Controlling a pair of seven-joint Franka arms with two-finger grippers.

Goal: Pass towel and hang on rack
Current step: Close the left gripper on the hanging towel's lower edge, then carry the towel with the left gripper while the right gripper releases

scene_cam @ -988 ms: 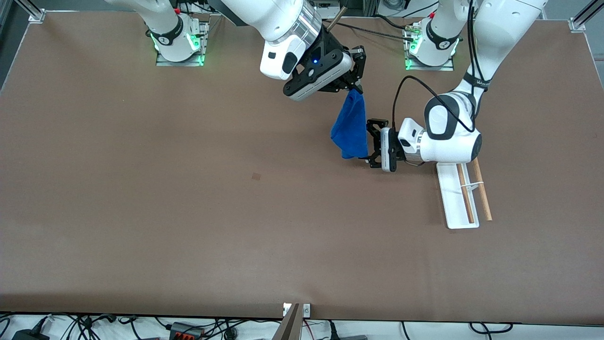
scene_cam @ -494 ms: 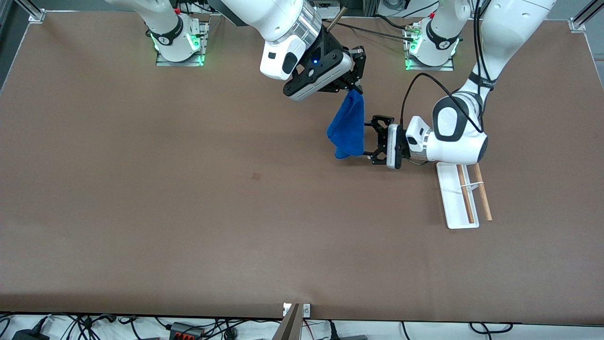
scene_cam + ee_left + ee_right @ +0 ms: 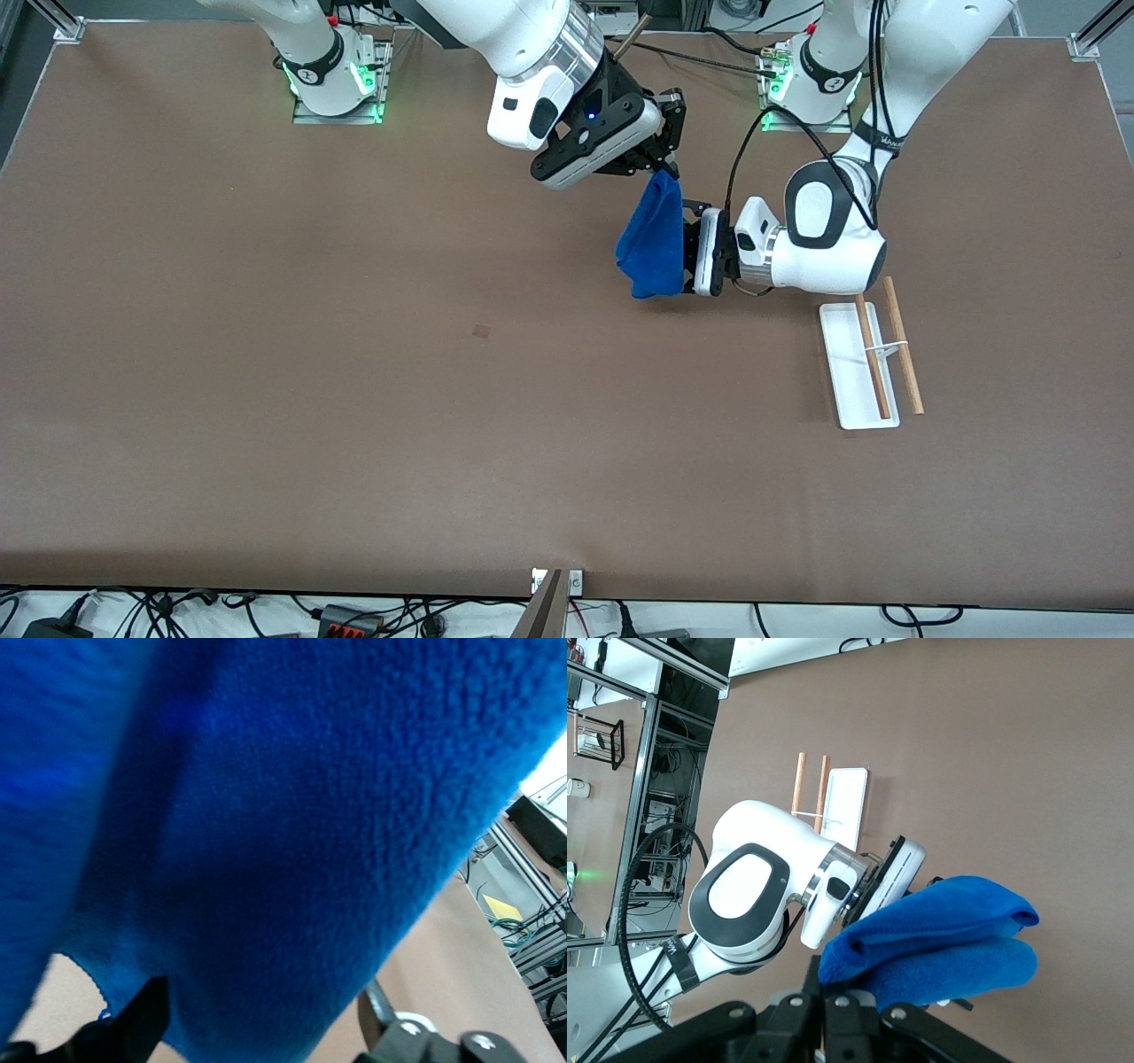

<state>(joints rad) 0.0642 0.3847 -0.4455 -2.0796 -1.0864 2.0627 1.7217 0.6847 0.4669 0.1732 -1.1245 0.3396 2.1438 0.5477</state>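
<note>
The blue towel [image 3: 654, 237] hangs in the air from my right gripper [image 3: 669, 168], which is shut on its top corner. My left gripper [image 3: 680, 252] is pushed into the hanging towel from the side. Its fingers [image 3: 133, 1023] stand wide apart with the towel [image 3: 266, 842] between them. The right wrist view shows the towel [image 3: 939, 943] bunched in folds and the left gripper [image 3: 890, 877] against it. The rack [image 3: 873, 359] stands on the table toward the left arm's end, with a white tray base and two wooden rods.
The arm bases [image 3: 337, 75] stand along the table's edge farthest from the front camera. A small dark mark [image 3: 481, 330] is on the brown table near the middle. Cables lie below the table's near edge.
My left gripper has drawn back a little, then pushed forward into the hanging towel. The rack's rods, partly covered by the left arm before, now show in full. My right gripper has held still.
</note>
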